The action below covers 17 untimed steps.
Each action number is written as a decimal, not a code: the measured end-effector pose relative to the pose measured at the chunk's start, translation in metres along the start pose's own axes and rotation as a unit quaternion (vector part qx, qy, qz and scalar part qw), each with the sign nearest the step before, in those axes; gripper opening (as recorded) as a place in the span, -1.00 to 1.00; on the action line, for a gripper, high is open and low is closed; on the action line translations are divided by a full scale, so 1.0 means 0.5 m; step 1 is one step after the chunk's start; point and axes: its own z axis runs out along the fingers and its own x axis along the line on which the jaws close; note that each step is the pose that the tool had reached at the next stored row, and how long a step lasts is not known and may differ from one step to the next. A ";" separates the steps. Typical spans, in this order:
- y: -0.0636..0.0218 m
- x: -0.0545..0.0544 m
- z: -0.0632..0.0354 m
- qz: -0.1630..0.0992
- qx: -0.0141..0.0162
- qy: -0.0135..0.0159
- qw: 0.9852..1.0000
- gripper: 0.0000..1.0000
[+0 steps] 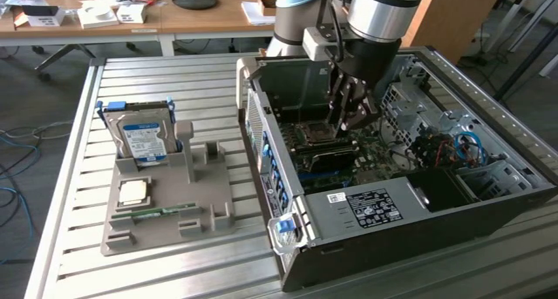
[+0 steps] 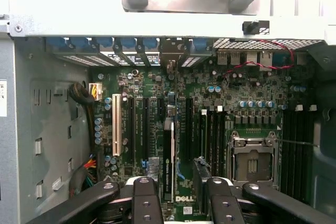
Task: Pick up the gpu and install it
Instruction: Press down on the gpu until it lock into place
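Slatted metal tabletop (image 1: 174,77) carries the work, with wooden desks (image 1: 174,18) behind it. An open computer case (image 1: 419,234) lies on its side on the slats, its cavity facing up, and the arm reaches down into it. On the exterior view's left of the case, apart from it, sits a grey parts holder (image 1: 166,207) with a silver hard drive (image 1: 144,139) standing in it, a square chip (image 1: 132,192) lying flat, and a narrow green memory stick (image 1: 161,212) near its front edge.

Inside the case, the gripper (image 1: 353,113) hangs just above the motherboard (image 2: 157,103), close to the empty processor socket (image 2: 252,161). Its jaws stand apart, and in the wrist view the fingers (image 2: 144,200) flank the gpu (image 2: 168,166) with visible gaps on both sides.

The gpu stands on edge in a slot of the motherboard, a thin dark card seen from above. Its long axis runs parallel to the neighbouring slots, one end pointing toward the case's rear wall with the row of blue tabs (image 2: 105,43). A white slot (image 2: 116,124) and black slots lie to one side of it, more black slots between it and the socket. The case walls close in on all sides; free room is overhead.
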 end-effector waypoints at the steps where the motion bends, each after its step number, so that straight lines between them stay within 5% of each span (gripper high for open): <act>1: 0.000 0.000 0.000 0.000 0.000 0.000 1.000 -0.21; 7: 0.000 0.000 0.000 0.000 0.000 0.000 1.000 -0.23; 12: 0.000 0.000 0.000 0.000 0.000 0.000 1.000 -0.72; 17: 0.000 0.000 0.000 0.000 0.000 0.000 1.000 -0.79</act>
